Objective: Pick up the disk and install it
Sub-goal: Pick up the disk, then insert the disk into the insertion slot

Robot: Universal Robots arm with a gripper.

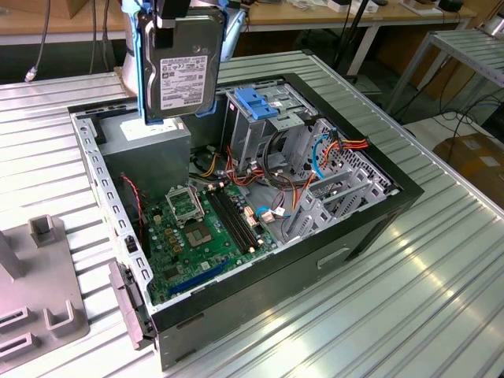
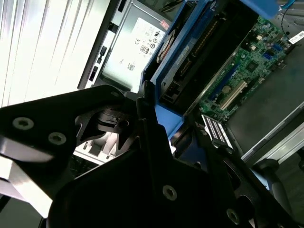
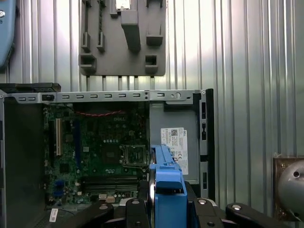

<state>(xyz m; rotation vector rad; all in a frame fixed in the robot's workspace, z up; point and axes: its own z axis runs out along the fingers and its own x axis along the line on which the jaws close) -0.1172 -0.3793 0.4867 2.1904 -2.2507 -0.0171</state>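
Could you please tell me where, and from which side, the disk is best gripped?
Probably across its two broad flat faces at the top end, coming from above: the disk hangs upright with its thin edge up, so the faces offer parallel pinch surfaces. The gripper holds it that way.

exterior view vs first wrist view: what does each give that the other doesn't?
Exterior view: the disk's white labelled face, upright above the open case; silver cage with blue tab; orange cables.
First wrist view: the disk edge-on, its blue carrier clamped between the tool's black arms.
Both: the disk, the motherboard, the grey fixture on the slatted table.
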